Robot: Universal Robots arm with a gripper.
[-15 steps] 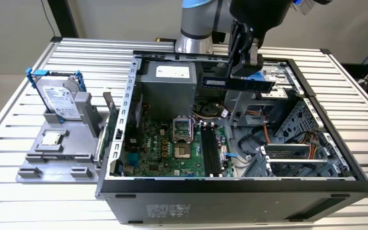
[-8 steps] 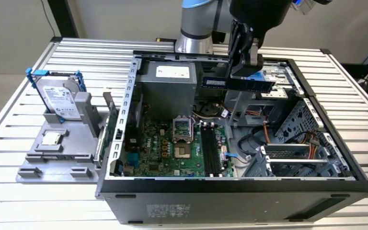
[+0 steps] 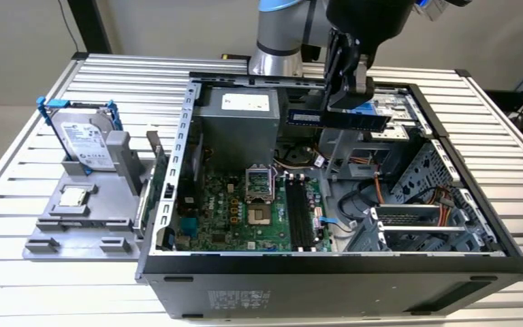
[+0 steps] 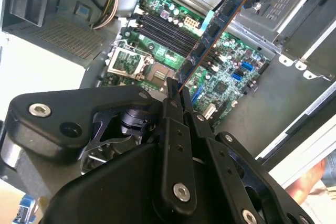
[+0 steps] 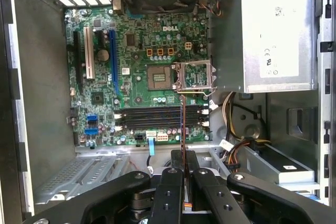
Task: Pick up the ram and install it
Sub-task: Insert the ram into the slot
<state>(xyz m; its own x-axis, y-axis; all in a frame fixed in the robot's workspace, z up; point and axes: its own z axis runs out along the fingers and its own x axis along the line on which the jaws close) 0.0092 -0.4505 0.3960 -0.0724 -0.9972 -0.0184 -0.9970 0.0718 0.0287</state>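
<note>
The ram (image 3: 339,119) sits clamped between the jaws, above the open computer case (image 3: 334,286) lying on the tabletop (image 3: 52,300). Below the jaws, in the case, lies the motherboard (image 5: 131,85) with 4 memory slots (image 5: 157,118). The power supply (image 3: 234,126) stands near the jaws. Well apart, on the exterior view's left, a hard drive (image 3: 87,139) stands in a holder (image 3: 80,218).

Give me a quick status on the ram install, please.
Gripper shut on ram. Ram aloft over the open case, not seated, crosswise to the slots. Cables beside the slots, none across them.
</note>
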